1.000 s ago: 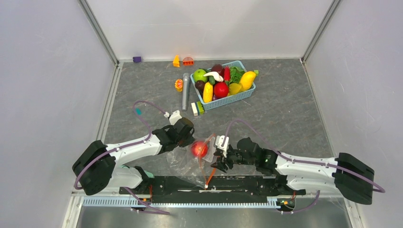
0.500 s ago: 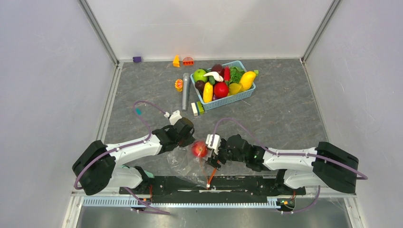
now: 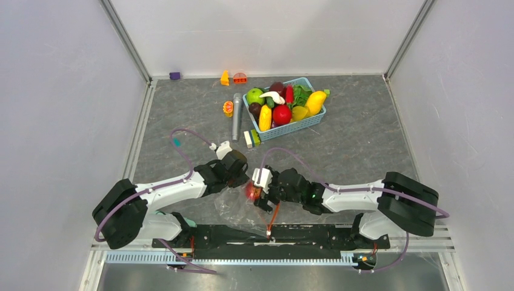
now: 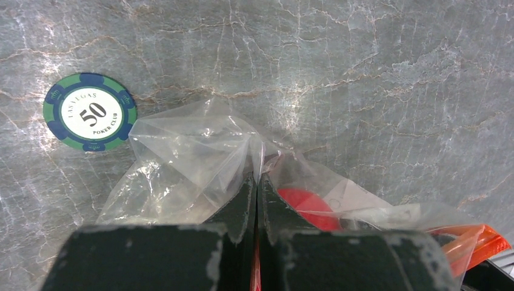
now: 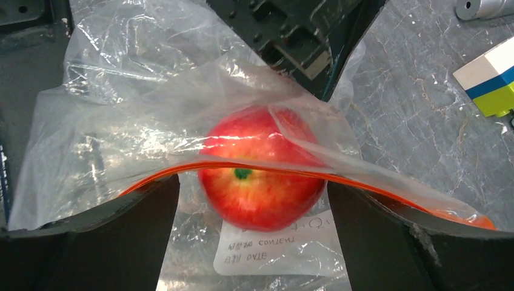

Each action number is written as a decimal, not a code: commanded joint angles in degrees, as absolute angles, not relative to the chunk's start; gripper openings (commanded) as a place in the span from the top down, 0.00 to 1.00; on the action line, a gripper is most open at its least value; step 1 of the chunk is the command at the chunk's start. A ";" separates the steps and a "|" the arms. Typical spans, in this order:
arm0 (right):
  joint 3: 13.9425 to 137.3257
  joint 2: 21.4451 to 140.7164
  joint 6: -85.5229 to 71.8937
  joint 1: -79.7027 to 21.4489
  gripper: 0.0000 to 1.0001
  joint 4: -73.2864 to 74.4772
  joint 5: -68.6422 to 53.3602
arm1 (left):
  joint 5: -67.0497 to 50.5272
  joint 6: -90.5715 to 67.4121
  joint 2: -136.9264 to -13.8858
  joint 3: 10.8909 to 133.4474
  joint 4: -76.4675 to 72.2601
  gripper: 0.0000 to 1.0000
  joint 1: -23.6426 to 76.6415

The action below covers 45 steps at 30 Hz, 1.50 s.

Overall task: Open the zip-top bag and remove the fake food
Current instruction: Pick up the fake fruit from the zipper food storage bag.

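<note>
The zip-top bag [image 3: 237,207] lies crumpled at the near table edge with its orange-red zip strip [image 5: 388,189] parted. One piece of fake food, a red apple [image 3: 250,193], sits inside it. My left gripper [image 3: 242,180] is shut on a fold of the bag's clear plastic [image 4: 182,163], with the red fruit [image 4: 302,204] just right of its fingers. My right gripper [image 5: 251,185] is open at the bag's mouth. Its fingers [image 5: 127,242] stand either side of the apple [image 5: 260,176] without closing on it. The bag's white label shows under the apple.
A light-blue basket [image 3: 305,124] of toy produce stands at the back centre. A grey cylinder [image 3: 236,115] lies left of it and a white, green and blue block [image 3: 250,139] at its front left corner. Small toys [image 3: 225,77] sit by the back wall. A poker chip [image 4: 90,111] lies left of the bag.
My right gripper has moved left into the bag's mouth and now straddles the red apple. The left gripper has kept its hold and not moved.
</note>
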State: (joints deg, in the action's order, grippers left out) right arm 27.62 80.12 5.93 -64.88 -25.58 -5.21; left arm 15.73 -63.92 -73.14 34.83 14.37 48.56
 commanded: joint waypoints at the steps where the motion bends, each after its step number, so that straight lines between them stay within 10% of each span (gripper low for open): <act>1: 31.46 82.88 7.76 -65.47 0.02 -28.83 -3.51 | 14.21 -64.21 -73.75 34.62 11.44 0.98 48.52; 16: 38.25 92.70 8.46 -66.28 0.03 -27.69 -2.74 | 13.45 -63.66 -74.63 34.65 10.55 0.98 48.87; 22: 37.99 91.61 7.55 -66.27 0.25 -23.75 -2.33 | 14.32 -64.17 -73.75 33.77 11.07 0.98 48.80; 45: 36.64 47.63 9.21 -67.33 0.39 4.74 -17.28 | 15.37 -65.10 -73.89 33.01 10.72 0.98 48.78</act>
State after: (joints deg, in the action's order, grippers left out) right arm 32.45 50.68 7.27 -67.05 -1.83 -11.42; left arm 14.59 -63.94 -74.08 33.08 11.84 48.62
